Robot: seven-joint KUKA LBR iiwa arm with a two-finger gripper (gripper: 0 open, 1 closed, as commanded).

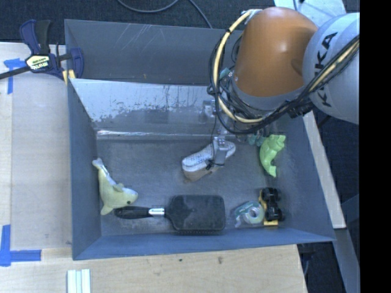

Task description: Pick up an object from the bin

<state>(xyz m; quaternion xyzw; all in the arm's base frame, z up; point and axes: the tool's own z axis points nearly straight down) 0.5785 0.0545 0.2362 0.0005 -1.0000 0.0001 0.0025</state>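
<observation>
From above, the gripper (219, 154) is down on the bin (82, 163) floor near the middle, its tip touching the heel end of a small white shoe (197, 162) with a tan sole. From where I stand I cannot tell whether the jaws are spread or pinching it. The shoe looks to be resting on the floor, so I'd say the reach is made but the grasp and lift are left. Well apart lie a yellow plush (113, 191) at the left, a black brush (186, 212) along the front, and a green toy (270, 153) at the right
</observation>
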